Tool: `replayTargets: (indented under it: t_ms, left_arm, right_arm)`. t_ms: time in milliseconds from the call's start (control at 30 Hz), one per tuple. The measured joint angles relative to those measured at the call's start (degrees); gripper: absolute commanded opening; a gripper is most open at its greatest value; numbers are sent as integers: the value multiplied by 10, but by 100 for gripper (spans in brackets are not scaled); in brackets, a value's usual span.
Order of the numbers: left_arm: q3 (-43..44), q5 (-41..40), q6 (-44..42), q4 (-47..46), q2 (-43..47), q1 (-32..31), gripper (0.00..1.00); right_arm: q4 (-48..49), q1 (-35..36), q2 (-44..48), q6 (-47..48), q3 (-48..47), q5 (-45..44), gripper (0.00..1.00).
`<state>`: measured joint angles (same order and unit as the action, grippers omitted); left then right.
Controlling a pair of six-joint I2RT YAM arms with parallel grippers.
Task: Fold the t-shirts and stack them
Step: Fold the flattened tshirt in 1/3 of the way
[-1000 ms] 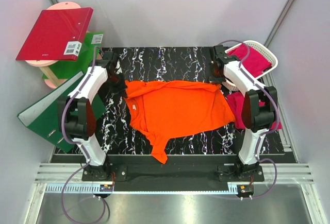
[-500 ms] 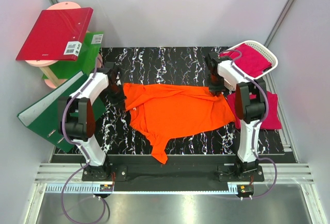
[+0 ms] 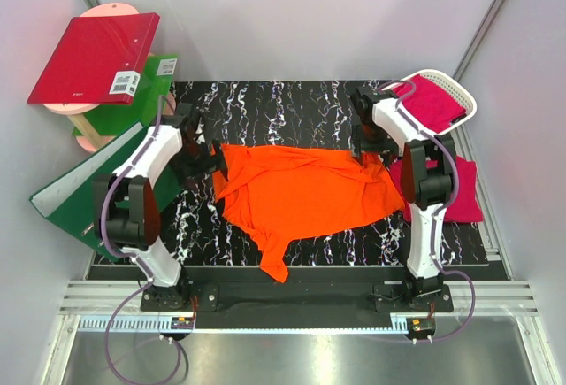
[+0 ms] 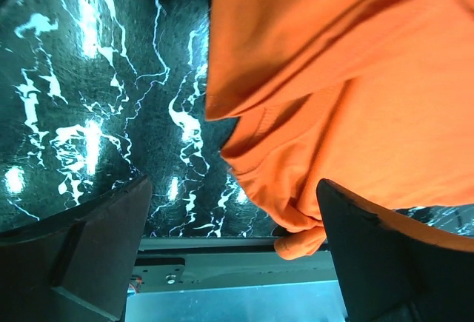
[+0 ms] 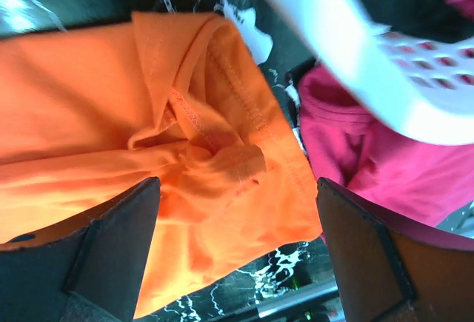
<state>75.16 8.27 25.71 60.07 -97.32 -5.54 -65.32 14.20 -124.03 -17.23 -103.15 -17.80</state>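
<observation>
Orange t-shirt (image 3: 305, 192) lies rumpled on marbled table (image 3: 292, 106); left hand (image 4: 233, 255) open; right hand (image 5: 241, 252) open.

orange t-shirt (image 3: 305, 195): spread mid-table, far edge folded over | magenta t-shirts (image 3: 467, 195): one folded flat outside the basket, right side

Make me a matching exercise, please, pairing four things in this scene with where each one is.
Things:
1. orange t-shirt
2. white basket
3. red binder
4. pink t-shirt lying outside the basket

Places:
A. far right corner of the table
B. raised at the far left, off the table
C. right edge of the table, nearer than the basket
D. middle of the table

Pairs: 1-D, 2-A, 3-B, 4-C
</observation>
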Motion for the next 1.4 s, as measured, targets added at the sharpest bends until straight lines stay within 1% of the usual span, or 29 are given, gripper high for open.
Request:
replayTargets:
  t_ms: [100,200,333,500,600,633,700,767,833,867,900,933,967,1000,1100,1167,1233,1267,1300,1367,1400]
  left_arm:
    - [23,-1,-1,0,9,0,99]
    - [57,-1,-2,-6,-7,0,99]
    - [108,-1,-1,-24,-65,0,99]
    - [153,0,1,-36,-154,0,97]
    - [169,1,5,-38,-189,0,88]
    - [173,2,5,-38,-196,0,82]
    - [184,5,8,-36,-207,0,76]
    - [198,9,9,-33,-214,0,75]
    - [209,11,9,-33,-218,0,73]
    - [214,13,9,-32,-219,0,64]
    - [216,15,9,-32,-219,0,59]
    - [218,16,8,-31,-219,0,52]
    - [219,17,9,-31,-219,0,41]
    - [219,18,5,-31,-221,0,40]
    - [224,23,1,-26,-230,0,41]
    - [226,25,0,-25,-239,0,39]
    - [227,26,-2,-22,-246,0,16]
    - [228,27,-3,-21,-249,0,6]
    - [230,27,-6,-17,-253,0,0]
    - [242,29,-10,-9,-264,0,0]
    - [251,29,-13,-6,-271,0,0]
  right_arm:
    - [21,0,28,0,0,-4,92]
    - [44,0,48,0,-4,-8,91]
    - [62,0,37,0,-24,-8,90]
    - [70,0,-10,0,-51,-5,88]
    - [68,0,-35,0,-62,-5,88]
    - [65,0,-43,0,-68,-4,88]
    - [54,0,-57,-1,-83,0,84]
    - [49,1,-67,0,-92,-1,78]
    - [42,1,-75,-1,-102,-8,77]
    - [37,1,-79,-1,-108,-11,75]
    - [30,1,-86,-1,-117,-15,74]
    - [21,1,-96,-1,-131,-18,74]
    - [16,1,-104,-2,-143,-21,74]
    - [9,1,-119,-2,-161,-23,74]
    - [-12,1,-149,-2,-198,-22,74]
    - [-26,0,-160,-2,-209,-21,74]
    - [-37,0,-162,-3,-210,-21,73]
    - [-40,0,-162,-4,-210,-21,73]
    - [-43,0,-162,-4,-210,-21,73]
    - [-47,-2,-162,-6,-207,-20,70]
    - [-49,-2,-162,-6,-205,-21,67]
